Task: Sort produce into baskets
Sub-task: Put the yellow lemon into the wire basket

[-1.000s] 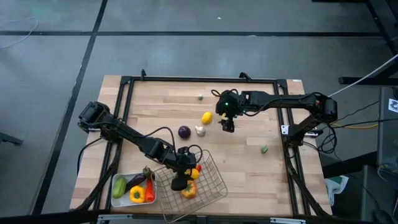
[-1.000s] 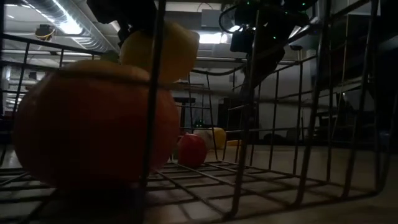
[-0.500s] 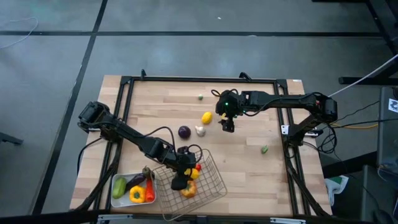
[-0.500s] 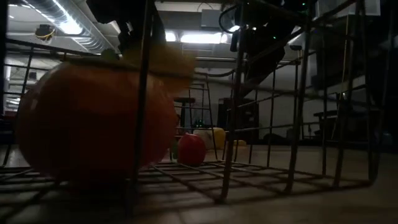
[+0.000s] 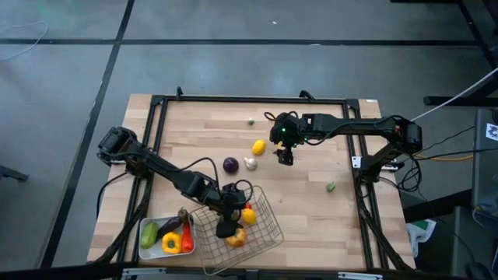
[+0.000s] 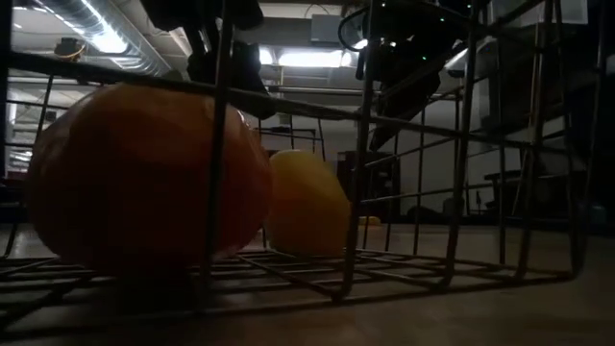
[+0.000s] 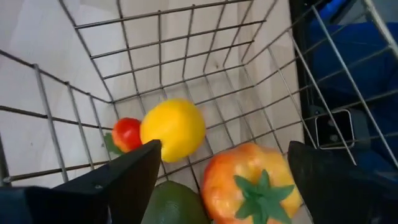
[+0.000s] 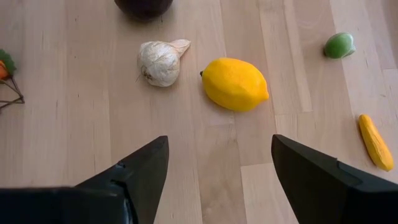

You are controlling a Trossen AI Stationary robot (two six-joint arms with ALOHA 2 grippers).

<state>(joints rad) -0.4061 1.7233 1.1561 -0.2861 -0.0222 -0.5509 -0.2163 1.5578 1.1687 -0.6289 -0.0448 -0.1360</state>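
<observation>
Left gripper (image 5: 225, 229) open over wire basket (image 5: 268, 225), lemon (image 7: 172, 129) lying inside, right gripper (image 5: 285, 158) open near garlic (image 8: 160, 61).

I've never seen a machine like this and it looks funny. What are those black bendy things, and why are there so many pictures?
They are two robot arms sorting toy food. One picture looks down from above, one peeks across the table through the basket wires, and two come from cameras on the arms' wrists. The left gripper is open inside the wire basket, holding nothing; a lemon, an orange-red tomato and a small red piece lie below it. The right gripper waits open over the table, near another lemon, garlic and an onion. The white tray holds more vegetables.
</observation>
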